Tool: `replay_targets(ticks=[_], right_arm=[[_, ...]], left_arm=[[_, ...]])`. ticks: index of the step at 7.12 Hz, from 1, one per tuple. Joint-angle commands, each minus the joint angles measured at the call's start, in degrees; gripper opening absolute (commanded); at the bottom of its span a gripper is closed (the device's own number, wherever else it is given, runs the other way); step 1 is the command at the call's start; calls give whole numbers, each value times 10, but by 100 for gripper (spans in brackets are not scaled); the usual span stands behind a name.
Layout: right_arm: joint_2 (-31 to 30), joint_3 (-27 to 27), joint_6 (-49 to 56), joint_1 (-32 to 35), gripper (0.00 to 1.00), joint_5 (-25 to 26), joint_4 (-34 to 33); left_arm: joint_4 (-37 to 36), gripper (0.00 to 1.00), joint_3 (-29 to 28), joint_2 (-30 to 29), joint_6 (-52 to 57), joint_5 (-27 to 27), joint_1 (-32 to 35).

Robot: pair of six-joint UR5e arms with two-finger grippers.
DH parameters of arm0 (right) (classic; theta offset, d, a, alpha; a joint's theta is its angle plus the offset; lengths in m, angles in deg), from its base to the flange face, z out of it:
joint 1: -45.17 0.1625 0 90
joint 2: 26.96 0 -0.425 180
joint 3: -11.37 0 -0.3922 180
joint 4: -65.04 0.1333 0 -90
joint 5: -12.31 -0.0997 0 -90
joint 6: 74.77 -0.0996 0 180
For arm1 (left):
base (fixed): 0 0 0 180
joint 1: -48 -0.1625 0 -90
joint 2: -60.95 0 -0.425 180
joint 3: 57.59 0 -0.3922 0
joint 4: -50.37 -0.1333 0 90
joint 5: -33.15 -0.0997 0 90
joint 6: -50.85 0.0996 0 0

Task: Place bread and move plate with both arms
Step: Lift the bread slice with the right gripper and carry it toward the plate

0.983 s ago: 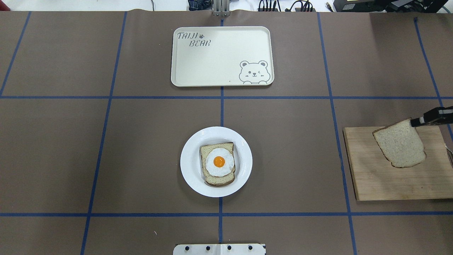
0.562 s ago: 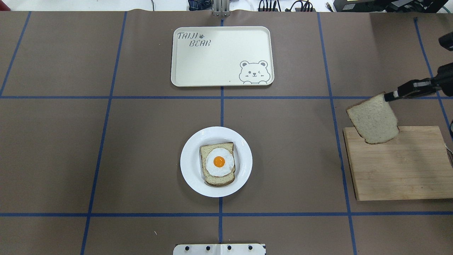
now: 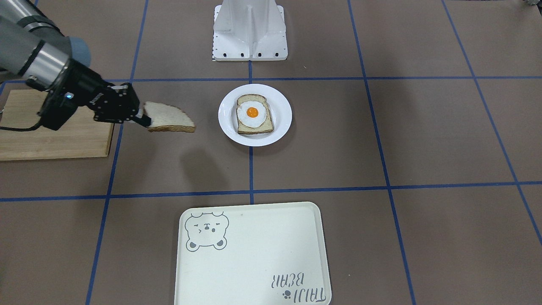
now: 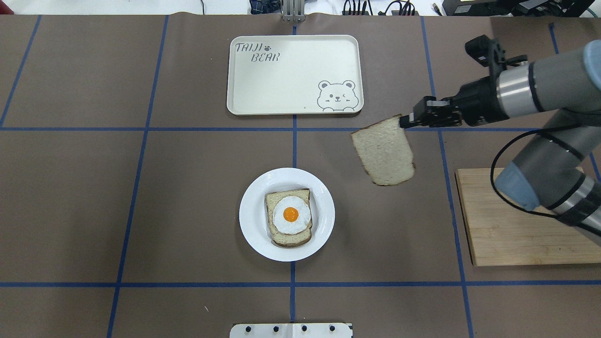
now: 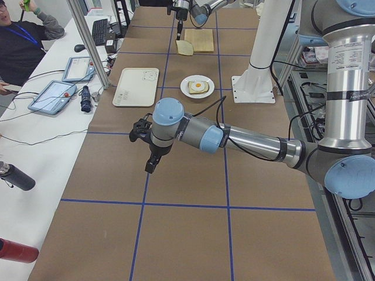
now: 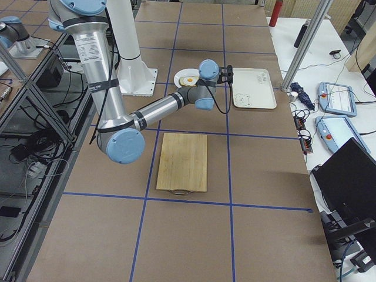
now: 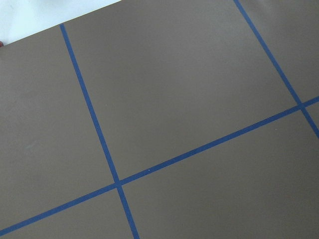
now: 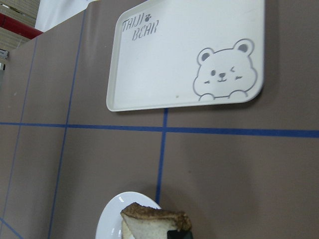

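Observation:
My right gripper (image 4: 404,123) is shut on one corner of the bread (image 4: 384,152), a plain pale slice with a dark crust. It holds the slice in the air between the wooden board and the plate (image 4: 249,213), right of and beyond the plate. In the front-facing view the bread (image 3: 169,120) hangs level, left of the plate (image 3: 283,114). The white plate carries an egg-topped slice (image 4: 288,217). The right wrist view shows the bread's crust (image 8: 157,219) over the plate's rim (image 8: 107,224). My left gripper (image 5: 151,165) shows only in the exterior left view, over bare table; I cannot tell whether it is open.
The cream bear tray (image 4: 293,75) lies beyond the plate at the table's far middle. The wooden cutting board (image 4: 516,234) lies at the right, under my right arm's elbow. The white pedestal base (image 3: 250,29) stands at the robot's side.
My right arm has carried the bread off the cutting board, leftward and away from the robot, to a spot near the plate. Plate and tray have not moved.

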Motion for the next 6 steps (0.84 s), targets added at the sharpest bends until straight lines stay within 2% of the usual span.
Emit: replay_targets(ticks=[1, 2, 4, 6], right_arm=[[41, -19, -85, -120, 0, 155, -19], [62, -25, -87, -164, 0, 206, -58], [71, -23, -87, -265, 0, 328, -70], [68, -7, -79, -296, 0, 351, -69]], left_arm=[[0, 98, -2, 7, -10, 1, 0], [0, 98, -2, 7, -21, 1, 0], [1, 98, -3, 7, -29, 1, 0], [0, 98, -2, 7, -29, 0, 0]])
